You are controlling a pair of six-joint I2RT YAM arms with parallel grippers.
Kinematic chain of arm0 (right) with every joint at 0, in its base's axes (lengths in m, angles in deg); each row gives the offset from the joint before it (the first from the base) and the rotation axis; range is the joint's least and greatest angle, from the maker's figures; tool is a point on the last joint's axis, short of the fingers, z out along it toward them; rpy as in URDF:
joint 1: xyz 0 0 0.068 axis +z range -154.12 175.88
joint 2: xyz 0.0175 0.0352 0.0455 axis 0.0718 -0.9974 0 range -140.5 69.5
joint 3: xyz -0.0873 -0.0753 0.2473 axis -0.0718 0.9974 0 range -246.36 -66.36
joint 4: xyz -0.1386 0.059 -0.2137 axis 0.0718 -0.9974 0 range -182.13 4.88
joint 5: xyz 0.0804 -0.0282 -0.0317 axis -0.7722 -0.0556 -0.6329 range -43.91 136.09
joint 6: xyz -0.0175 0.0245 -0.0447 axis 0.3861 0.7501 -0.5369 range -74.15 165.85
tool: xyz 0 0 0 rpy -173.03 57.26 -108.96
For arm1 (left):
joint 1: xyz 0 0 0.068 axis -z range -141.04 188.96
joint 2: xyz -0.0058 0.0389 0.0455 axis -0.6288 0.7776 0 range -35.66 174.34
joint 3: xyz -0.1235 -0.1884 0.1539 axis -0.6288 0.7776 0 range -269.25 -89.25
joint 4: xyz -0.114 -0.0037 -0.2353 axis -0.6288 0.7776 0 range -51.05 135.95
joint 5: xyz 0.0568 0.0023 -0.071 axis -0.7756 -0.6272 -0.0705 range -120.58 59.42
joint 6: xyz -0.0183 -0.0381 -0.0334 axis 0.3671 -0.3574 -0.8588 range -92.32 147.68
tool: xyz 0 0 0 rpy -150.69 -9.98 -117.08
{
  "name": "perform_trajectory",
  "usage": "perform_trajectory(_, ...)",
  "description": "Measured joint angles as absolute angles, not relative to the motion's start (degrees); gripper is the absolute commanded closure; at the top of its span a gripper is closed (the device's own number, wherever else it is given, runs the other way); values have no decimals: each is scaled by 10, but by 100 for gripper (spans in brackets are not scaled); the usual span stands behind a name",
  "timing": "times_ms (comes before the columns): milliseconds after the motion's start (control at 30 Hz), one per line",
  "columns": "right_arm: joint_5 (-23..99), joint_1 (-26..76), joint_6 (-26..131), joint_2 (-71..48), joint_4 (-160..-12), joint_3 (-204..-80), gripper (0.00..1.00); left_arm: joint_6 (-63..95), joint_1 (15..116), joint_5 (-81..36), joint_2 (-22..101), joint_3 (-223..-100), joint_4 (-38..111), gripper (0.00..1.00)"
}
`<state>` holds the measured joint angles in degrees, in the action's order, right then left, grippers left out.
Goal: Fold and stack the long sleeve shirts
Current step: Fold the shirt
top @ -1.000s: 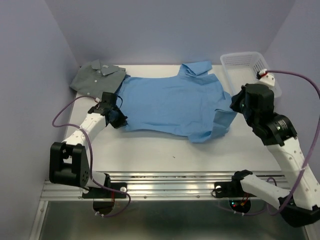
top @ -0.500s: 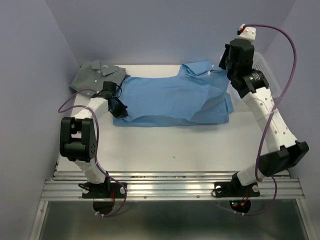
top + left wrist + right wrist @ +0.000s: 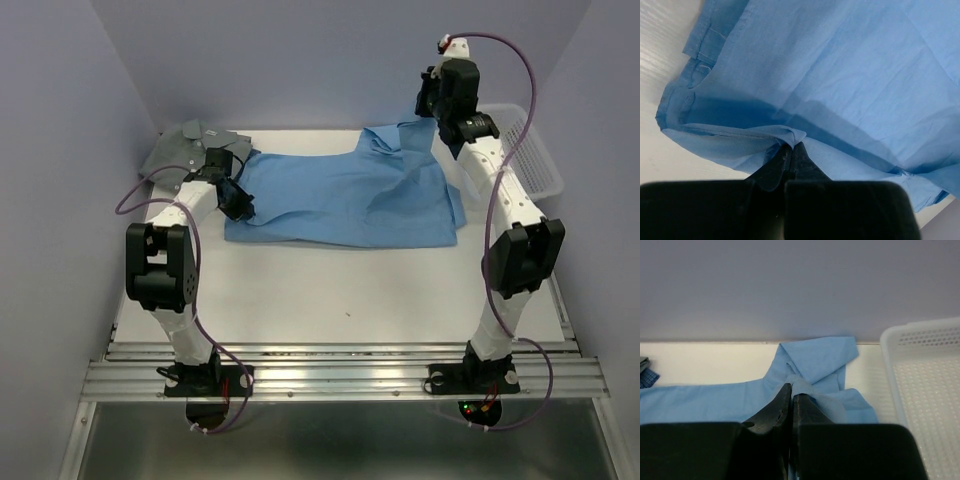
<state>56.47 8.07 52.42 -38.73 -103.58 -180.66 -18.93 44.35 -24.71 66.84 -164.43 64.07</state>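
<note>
A light sky-blue shirt (image 3: 340,200) lies spread across the back half of the table, a folded sleeve at the far side. My left gripper (image 3: 243,207) is shut on the shirt's left edge, and a pinched fold (image 3: 790,135) shows at its tips in the left wrist view. My right gripper (image 3: 432,122) is shut on the shirt's near sleeve and holds it raised at the back right. The right wrist view shows the pinched fold (image 3: 802,386) at its tips and the folded far sleeve beyond. A folded grey-green shirt (image 3: 195,150) lies at the back left corner. The darker blue shirt peeks out from under the grey-green one.
A white mesh basket (image 3: 525,150) stands at the back right, also in the right wrist view (image 3: 925,390). Purple walls close in the table at the back and both sides. A metal rail (image 3: 340,365) runs along the near edge.
My right arm has swung up from the shirt's right side to the back by the far sleeve, carrying cloth over the shirt. My left gripper has moved slightly toward the back, dragging the edge.
</note>
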Motion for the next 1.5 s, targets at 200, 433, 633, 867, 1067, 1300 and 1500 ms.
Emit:
perform_trajectory(200, 517, 83, 521, -457, -1007, -1832, 99, -197, 443, -255, 685, -1644, 651, 52)
perform_trajectory(433, 497, 83, 540, -452, -988, -1798, 99, -210, 436, -276, 685, -1646, 661, 1)
perform_trajectory(633, 484, 83, 564, -417, -977, -1735, 99, -210, 430, -284, 677, -1652, 664, 1)
perform_trajectory(867, 504, 92, 625, -358, -988, -1668, 99, -207, 430, -302, 611, -1639, 663, 1)
perform_trajectory(1067, 588, 145, 736, -238, -993, -1540, 92, -195, 435, -305, 562, -1615, 653, 1)
perform_trajectory(1300, 595, 212, 920, -64, -871, -1294, 98, -179, 441, -288, 533, -1564, 644, 1)
perform_trajectory(1500, 625, 322, 1018, -90, -730, -1212, 97, -161, 442, -278, 495, -1535, 646, 1)
